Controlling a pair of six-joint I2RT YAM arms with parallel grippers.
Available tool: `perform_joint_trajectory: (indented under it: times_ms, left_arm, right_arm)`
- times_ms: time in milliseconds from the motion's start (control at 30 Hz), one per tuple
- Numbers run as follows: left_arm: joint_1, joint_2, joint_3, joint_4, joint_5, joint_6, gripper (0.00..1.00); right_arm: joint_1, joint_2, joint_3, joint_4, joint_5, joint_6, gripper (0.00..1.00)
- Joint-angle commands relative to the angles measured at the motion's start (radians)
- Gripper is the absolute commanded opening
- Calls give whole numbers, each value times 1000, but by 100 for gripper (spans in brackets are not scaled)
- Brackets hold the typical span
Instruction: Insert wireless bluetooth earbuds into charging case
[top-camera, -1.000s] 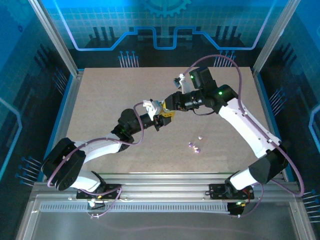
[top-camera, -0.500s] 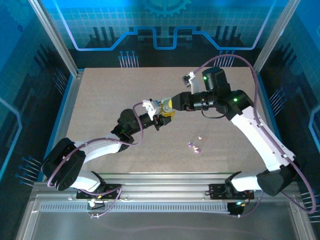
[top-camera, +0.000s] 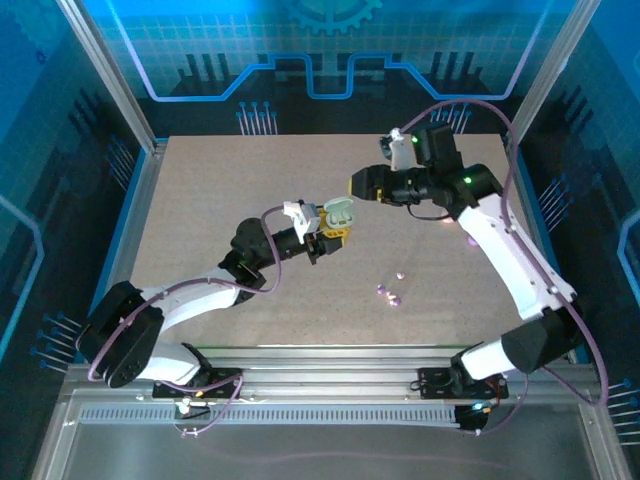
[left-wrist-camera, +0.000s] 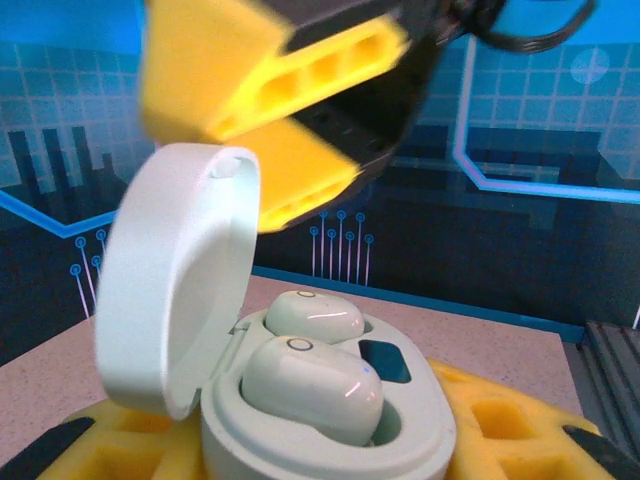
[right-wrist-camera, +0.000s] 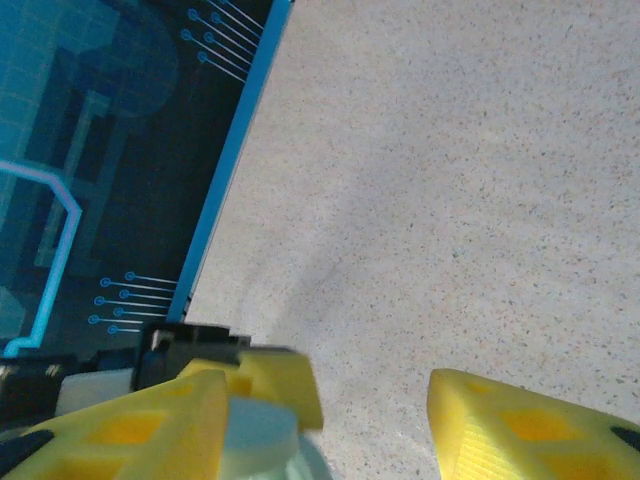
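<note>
The pale mint charging case (left-wrist-camera: 330, 435) is held above the table with my left gripper (top-camera: 335, 233) shut on it, yellow pads on both sides. Its lid (left-wrist-camera: 170, 300) stands open on the left. Two mint-white earbuds (left-wrist-camera: 310, 385) sit in its wells, the second (left-wrist-camera: 315, 315) behind the first. My right gripper (top-camera: 358, 186) hangs open just above and right of the case, its fingers (left-wrist-camera: 260, 70) over the lid. In the right wrist view the right gripper (right-wrist-camera: 340, 420) holds nothing, and the case (right-wrist-camera: 260, 440) shows by its left finger. A few tiny lilac pieces (top-camera: 391, 290) lie on the table.
The speckled beige table (top-camera: 200, 200) is walled by blue panels and metal posts (top-camera: 110, 80). The loose pieces lie right of centre, nearer the front edge. Both arms meet over the table's middle.
My right gripper has opened and drawn back up and to the right, away from the case. The case lid now stands open. The left arm has barely moved.
</note>
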Motion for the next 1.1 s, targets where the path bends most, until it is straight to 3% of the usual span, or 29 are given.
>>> perform_joint_trajectory:
  times_ms: [0,333,500,767,1067]
  left_arm:
    - [-8,-31,6,0,40,-10,39]
    - [-8,-27,16,22,30,-28,39]
    - [-7,-22,19,46,27,-43,39]
    - [-7,-31,32,41,41,-45,40]
    - [-7,-25,57,31,84,-63,41]
  right_arm:
    - [-2,37,48,-11,-76,23,57]
    - [3,65,27,-57,-178,-34,59]
    - [-4,32,-23,-47,-294,-64,59]
    - [-59,-42,-203,107,-481,17,59]
    - [-58,-24,-260,209,-673,53,54]
